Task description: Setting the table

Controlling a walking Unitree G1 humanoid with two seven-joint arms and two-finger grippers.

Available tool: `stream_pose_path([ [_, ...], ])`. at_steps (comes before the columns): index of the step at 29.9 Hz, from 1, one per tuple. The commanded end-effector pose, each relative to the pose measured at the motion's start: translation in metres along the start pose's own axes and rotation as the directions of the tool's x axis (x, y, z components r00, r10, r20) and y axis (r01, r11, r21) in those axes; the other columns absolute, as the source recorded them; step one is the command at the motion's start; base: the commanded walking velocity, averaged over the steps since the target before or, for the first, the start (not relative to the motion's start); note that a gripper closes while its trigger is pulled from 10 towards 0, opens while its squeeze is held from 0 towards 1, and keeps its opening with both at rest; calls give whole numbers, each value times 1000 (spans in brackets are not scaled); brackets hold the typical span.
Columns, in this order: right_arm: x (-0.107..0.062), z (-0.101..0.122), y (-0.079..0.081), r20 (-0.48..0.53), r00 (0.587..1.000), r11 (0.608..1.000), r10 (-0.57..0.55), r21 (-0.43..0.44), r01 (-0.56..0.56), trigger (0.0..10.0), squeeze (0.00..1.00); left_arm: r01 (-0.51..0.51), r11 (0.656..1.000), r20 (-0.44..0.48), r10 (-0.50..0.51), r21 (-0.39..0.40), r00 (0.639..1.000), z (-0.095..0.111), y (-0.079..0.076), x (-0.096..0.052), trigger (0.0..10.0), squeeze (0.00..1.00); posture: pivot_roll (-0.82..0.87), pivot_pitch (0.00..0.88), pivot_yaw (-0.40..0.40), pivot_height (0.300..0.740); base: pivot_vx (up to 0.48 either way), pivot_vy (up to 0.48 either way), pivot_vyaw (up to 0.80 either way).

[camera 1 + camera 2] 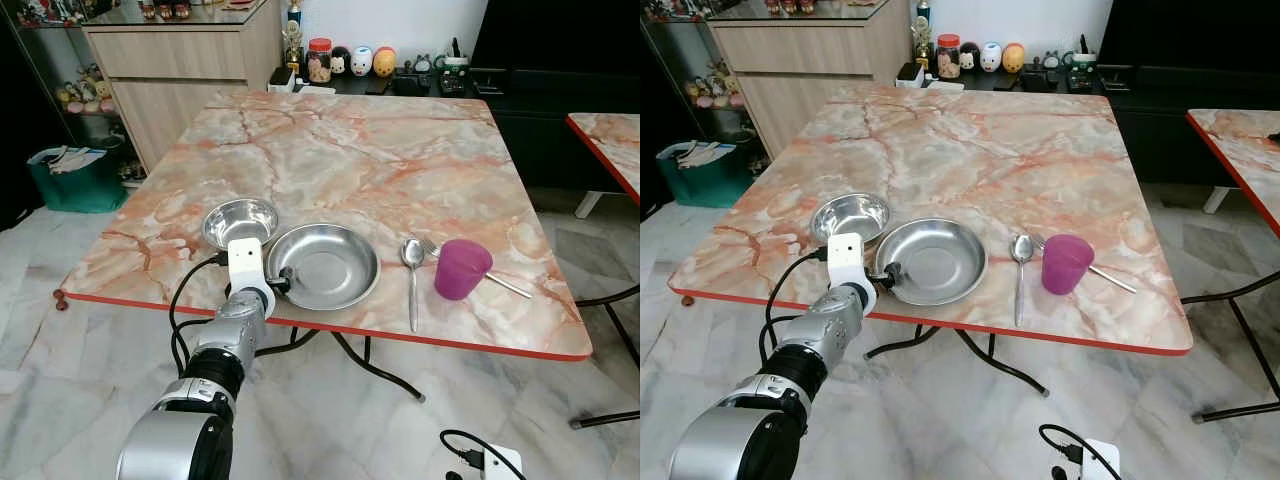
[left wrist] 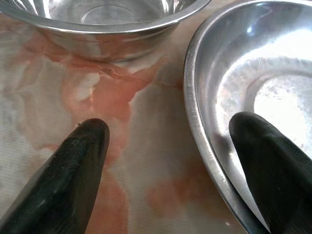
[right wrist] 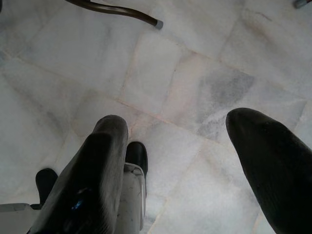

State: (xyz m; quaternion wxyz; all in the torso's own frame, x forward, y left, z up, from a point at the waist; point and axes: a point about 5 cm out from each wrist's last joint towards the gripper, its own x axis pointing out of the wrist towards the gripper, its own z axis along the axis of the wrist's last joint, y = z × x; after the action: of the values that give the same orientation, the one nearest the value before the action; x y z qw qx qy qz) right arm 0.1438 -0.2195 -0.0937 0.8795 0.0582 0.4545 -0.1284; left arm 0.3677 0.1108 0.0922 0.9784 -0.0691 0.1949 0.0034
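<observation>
- Marble-patterned worktop (image 1: 400,150), pink and orange with a red edge, carries the setting along its near side in the left eye view: a steel bowl (image 1: 240,221), then a shallow steel plate (image 1: 330,262) just beside it, then a spoon (image 1: 413,272), a fork (image 1: 505,285) and a purple cup (image 1: 461,268).
- Spoon lies with its long axis running from the far side toward the near edge, bowl end away from the robot; the fork lies at a slant, tines by the spoon's bowl, and its middle is hidden behind the cup.
- Left tool (image 1: 284,280) sits at the plate's near-left rim; its fingers are mostly hidden behind the white wrist housing.
- Right eye view gives the same layout, with the cup upright near the spoon.
- Left wrist view: the left tool is spread wide, one finger (image 2: 73,180) over bare marble and the other finger (image 2: 273,165) inside the plate, so the rim runs between them; the bowl is cut off at the frame edge.
- Right wrist view: the right tool (image 3: 195,161) hangs with fingers apart over a marble tile floor (image 3: 195,73).
</observation>
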Motion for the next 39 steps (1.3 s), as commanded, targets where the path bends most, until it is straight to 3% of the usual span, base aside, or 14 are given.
stream_pose_path([
  [1,0,-1,1,-5,1000,1000,-1,16,1,10000,0,-1,1000,9,1,22,1000,5,-2,1,1137,0,77,0,9,740,0,0,0],
  [2,0,-1,1,-5,1000,1000,0,15,1,10000,0,0,1000,10,0,24,1000,5,-3,1,196,0,77,0,9,740,0,0,0],
  [4,0,-1,1,-6,1000,1000,0,15,0,10000,0,2,1000,9,-2,24,1000,5,-3,1,0,0,76,0,9,740,0,0,0],
  [13,0,-1,1,-9,1000,1000,3,12,-3,10000,0,38,999,16,-38,14,999,6,-7,2,0,0,77,0,8,740,0,0,0],
  [17,0,-1,1,-13,1000,1000,3,6,-3,10000,0,63,997,13,-62,-45,998,6,-11,1,0,0,77,0,8,740,0,0,0],
  [25,0,-2,1,-15,1000,1000,6,9,-6,10000,0,105,994,6,-105,-11,994,8,-14,2,0,0,81,0,7,740,0,0,0],
  [26,0,-2,1,-16,1000,1000,7,9,-7,10000,0,108,994,5,-108,17,994,10,-14,2,9451,0,83,0,7,740,0,0,0],
  [27,0,-2,1,-16,1000,1000,8,10,-8,10000,0,107,994,4,-107,26,994,10,-14,2,10000,0,83,0,7,740,0,0,0],
  [39,0,-3,2,-20,1000,1000,12,11,-12,10000,0,126,986,-57,-121,105,991,4,-15,2,10000,0,83,0,9,740,0,0,0],
])
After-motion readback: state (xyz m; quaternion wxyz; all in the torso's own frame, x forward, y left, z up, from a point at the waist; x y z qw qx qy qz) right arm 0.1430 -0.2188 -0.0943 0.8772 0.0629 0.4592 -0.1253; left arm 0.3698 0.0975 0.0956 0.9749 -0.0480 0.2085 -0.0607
